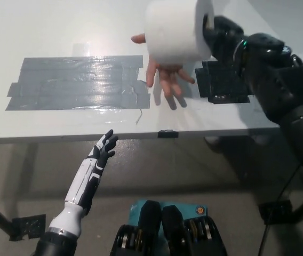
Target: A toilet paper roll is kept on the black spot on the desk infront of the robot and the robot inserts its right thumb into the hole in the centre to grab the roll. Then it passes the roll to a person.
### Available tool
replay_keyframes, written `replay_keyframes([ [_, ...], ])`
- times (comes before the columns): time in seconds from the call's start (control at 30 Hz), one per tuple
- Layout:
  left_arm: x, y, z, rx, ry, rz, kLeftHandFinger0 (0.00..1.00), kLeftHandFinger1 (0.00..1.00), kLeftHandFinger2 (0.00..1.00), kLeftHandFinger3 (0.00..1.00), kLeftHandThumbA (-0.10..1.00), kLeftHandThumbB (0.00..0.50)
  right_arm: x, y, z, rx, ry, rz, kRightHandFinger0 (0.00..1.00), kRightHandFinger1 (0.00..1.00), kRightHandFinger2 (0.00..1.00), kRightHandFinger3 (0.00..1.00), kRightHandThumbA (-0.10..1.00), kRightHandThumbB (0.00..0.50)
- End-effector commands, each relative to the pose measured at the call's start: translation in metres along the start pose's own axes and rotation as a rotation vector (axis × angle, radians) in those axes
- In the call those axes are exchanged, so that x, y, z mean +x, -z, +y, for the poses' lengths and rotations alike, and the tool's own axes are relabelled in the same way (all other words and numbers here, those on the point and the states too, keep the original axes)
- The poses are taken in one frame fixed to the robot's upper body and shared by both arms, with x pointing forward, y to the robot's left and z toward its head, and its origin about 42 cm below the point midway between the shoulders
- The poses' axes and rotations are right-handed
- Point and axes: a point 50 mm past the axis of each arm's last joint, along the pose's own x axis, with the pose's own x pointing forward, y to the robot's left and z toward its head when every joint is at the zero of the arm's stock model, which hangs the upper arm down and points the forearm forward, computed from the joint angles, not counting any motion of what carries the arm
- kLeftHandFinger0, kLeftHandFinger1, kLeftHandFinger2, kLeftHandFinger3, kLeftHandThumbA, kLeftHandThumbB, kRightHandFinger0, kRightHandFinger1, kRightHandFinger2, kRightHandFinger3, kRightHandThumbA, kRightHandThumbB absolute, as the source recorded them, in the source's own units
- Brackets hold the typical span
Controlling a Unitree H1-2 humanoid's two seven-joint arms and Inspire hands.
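Toilet paper roll (175, 29), white and lying on its side in the air, hangs above the far part of the white desk (61, 26), held up at its right end by the robot's black right hand (222, 33). That hand presses against the roll's end face, where the core hole would be; how its fingers sit inside or around the roll is hidden, but the roll is plainly carried by it. Directly beneath the roll a person's open hand (162, 74) reaches in palm up, fingers spread, partly covered by the roll from this viewpoint. Whether the palm touches the paper cannot be told. Just right of the person's hand lies the black spot (223, 85) on the desk, partly behind the black arm. A broad patch of grey tape (77, 82) covers the desk to the left. The white left hand (103, 148) rests below the desk's near edge, fingers apart, holding nothing.
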Motion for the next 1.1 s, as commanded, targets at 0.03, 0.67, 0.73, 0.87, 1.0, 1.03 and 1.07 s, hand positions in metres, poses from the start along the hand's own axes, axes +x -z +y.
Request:
replay_keyframes([
  [0.03,0.013,-0.017,0.001,0.029,0.037,-0.075,1.00,1.00,1.00,1.00,1.00,0.242,-0.023,-0.140,0.026,-0.615,0.200,-0.412,0.07,0.56,0.91,0.70,-0.10,0.190],
  [0.67,0.018,-0.020,0.000,0.033,0.055,-0.089,1.00,1.00,1.00,1.00,1.00,0.218,-0.016,-0.148,0.061,-0.951,0.068,-0.209,1.00,1.00,1.00,1.00,0.55,0.423],
  [0.73,0.018,-0.020,0.000,0.034,0.054,-0.090,1.00,1.00,1.00,1.00,1.00,0.215,-0.020,-0.158,0.058,-0.989,0.051,-0.197,1.00,1.00,1.00,1.00,0.64,0.489],
  [0.87,0.020,-0.020,0.001,0.027,0.058,-0.085,1.00,1.00,1.00,1.00,1.00,0.227,-0.031,-0.181,0.050,-1.030,0.010,-0.172,1.00,1.00,1.00,1.00,0.79,0.499],
  [1.0,0.020,-0.020,0.001,0.020,0.058,-0.082,1.00,1.00,1.00,1.00,1.00,0.229,-0.042,-0.204,0.042,-1.087,0.015,-0.148,1.00,1.00,1.00,1.00,0.79,0.500],
  [1.03,0.020,-0.020,0.001,0.025,0.059,-0.084,1.00,1.00,1.00,1.00,1.00,0.224,-0.043,-0.205,0.041,-1.096,0.019,-0.144,1.00,1.00,1.00,1.00,0.80,0.500],
  [1.07,0.020,-0.020,0.001,0.031,0.061,-0.087,1.00,1.00,1.00,1.00,1.00,0.221,-0.046,-0.211,0.039,-1.106,0.026,-0.130,1.00,1.00,1.00,1.00,0.81,0.500],
])
